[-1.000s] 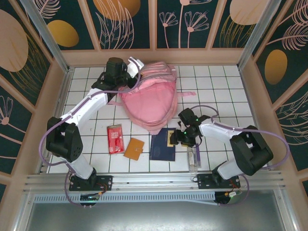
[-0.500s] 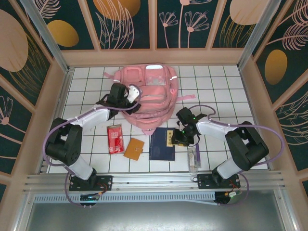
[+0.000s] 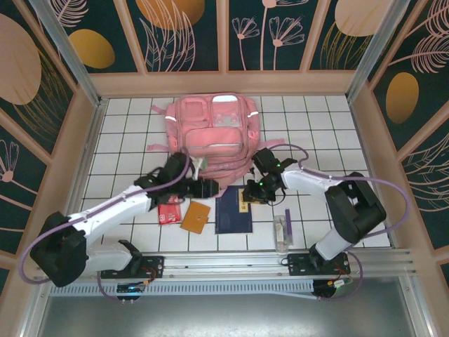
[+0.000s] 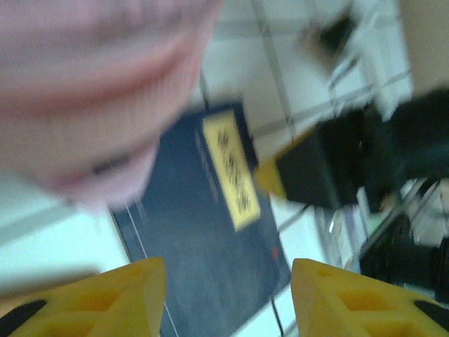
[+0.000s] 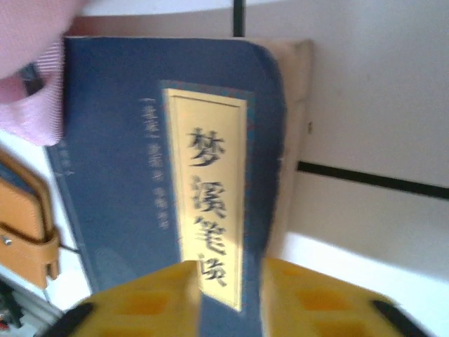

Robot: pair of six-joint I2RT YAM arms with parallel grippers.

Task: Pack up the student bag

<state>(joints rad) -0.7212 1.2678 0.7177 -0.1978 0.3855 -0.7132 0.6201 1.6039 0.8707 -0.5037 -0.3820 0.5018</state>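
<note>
The student bag, a large pink backpack, lies flat at the back of the tiled table with its front pockets up. Its lower edge hangs blurred over the left wrist view. In front of it lies a dark blue book with a yellow title label. My left gripper hovers open just left of the book, nothing between its yellow fingers. My right gripper sits over the book's far right corner, its jaws narrowly apart with the cover showing through the gap.
An orange wallet lies left of the book. A red packet sits partly under my left arm. A clear pencil case rests right of the book. Wooden walls ring the table.
My left gripper let go of the bag, opened and swung from its back left down to the front. The bag dropped flat. My right gripper's jaws narrowed over the book.
</note>
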